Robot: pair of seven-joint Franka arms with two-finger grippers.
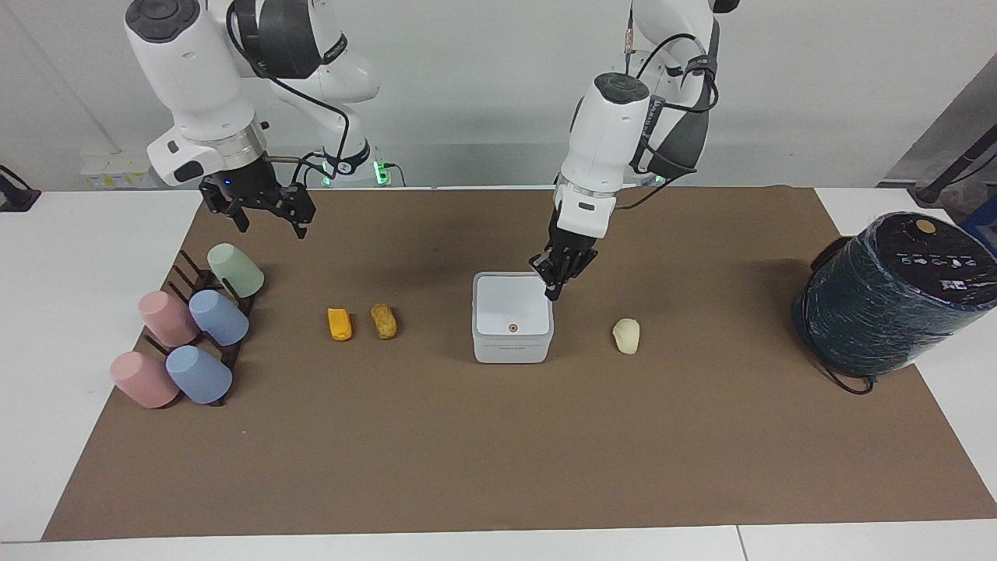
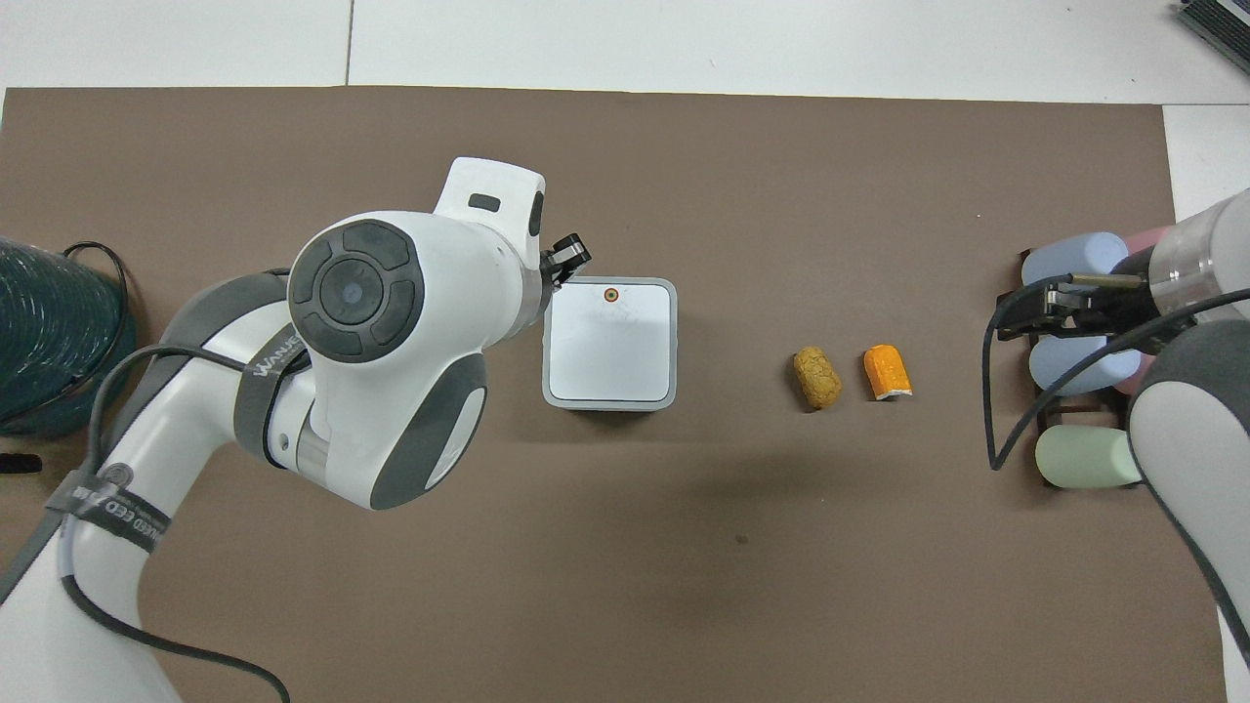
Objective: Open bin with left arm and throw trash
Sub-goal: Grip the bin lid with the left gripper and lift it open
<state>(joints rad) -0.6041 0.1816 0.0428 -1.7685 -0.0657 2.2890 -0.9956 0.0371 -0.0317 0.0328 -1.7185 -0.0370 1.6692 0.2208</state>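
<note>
Three scraps wait out, lid down, left fingers at the bin

My left fingers (image 1: 556, 282) are pinched together, empty, and hang over the corner of the bin (image 1: 512, 343) farthest from the robots, on the left arm's side; I judge that narrow tip suits prodding or hooking the lid, and I cannot tell whether it touches yet. The bin sits mid-counter (image 1: 498, 452), shut, its orange dot (image 1: 512, 328) on the lid's edge farthest from the robots. The cream lump (image 1: 626, 336) lies beside the bin toward the left arm's end. The golden-brown lump (image 1: 383, 321) and orange lump (image 1: 339, 324) lie side by side toward the right arm's end. My right fingers (image 1: 269, 218) are spread and empty, waiting above the counter next to the cup rack (image 1: 204, 327), probably to collect scraps once the lid is up.
</note>
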